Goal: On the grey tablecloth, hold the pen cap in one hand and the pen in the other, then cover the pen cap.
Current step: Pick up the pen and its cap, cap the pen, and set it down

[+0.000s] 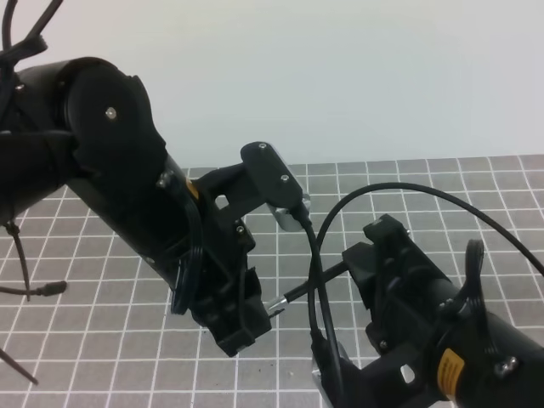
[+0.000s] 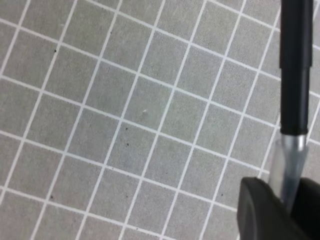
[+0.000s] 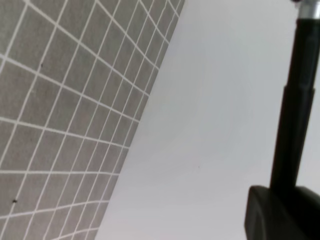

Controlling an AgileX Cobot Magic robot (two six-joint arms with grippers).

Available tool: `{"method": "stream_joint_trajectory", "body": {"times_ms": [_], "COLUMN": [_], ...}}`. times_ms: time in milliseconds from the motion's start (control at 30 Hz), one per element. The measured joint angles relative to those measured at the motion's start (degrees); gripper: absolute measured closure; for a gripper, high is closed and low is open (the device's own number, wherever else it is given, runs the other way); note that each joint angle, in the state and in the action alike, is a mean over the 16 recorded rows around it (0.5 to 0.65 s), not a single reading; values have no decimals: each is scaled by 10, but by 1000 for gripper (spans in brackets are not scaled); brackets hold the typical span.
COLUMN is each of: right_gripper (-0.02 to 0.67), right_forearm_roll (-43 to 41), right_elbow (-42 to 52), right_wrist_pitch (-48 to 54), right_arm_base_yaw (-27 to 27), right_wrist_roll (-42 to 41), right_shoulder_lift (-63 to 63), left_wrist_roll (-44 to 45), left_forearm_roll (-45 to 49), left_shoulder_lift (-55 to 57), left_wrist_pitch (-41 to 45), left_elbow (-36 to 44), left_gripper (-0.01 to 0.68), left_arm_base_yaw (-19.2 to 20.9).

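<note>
Apparently joined – slim black pen [image 2: 295,65], translucent silvery pen cap [image 2: 290,162].

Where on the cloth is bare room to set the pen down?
Free: the cloth left of the left gripper, and the far strip behind both arms. Crowded: the middle, where the pen bridges to the right gripper under a looping cable.

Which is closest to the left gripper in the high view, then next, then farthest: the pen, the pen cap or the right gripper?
1. pen cap, pinched in the left gripper itself.
2. pen, slanting up to its right.
3. right gripper, holding the pen's far end.
</note>
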Motion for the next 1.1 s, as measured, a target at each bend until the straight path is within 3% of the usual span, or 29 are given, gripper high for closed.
{"method": "stream_joint_trajectory", "body": {"times_ms": [1100], "right_gripper": [577], "right_forearm_roll": [-9], "right_elbow": [-2], "right_wrist_pitch": [-1], "right_arm_base_yaw": [21], "right_wrist_roll": [-43], "right_shoulder_lift": [40], "left_wrist_roll": [-14], "left_forearm_roll": [-59], "left_shoulder_lift": [56], "left_wrist_pitch": [1], "left_elbow": [-72], "left_gripper": [668], "left_arm_base_yaw": [-7]}}
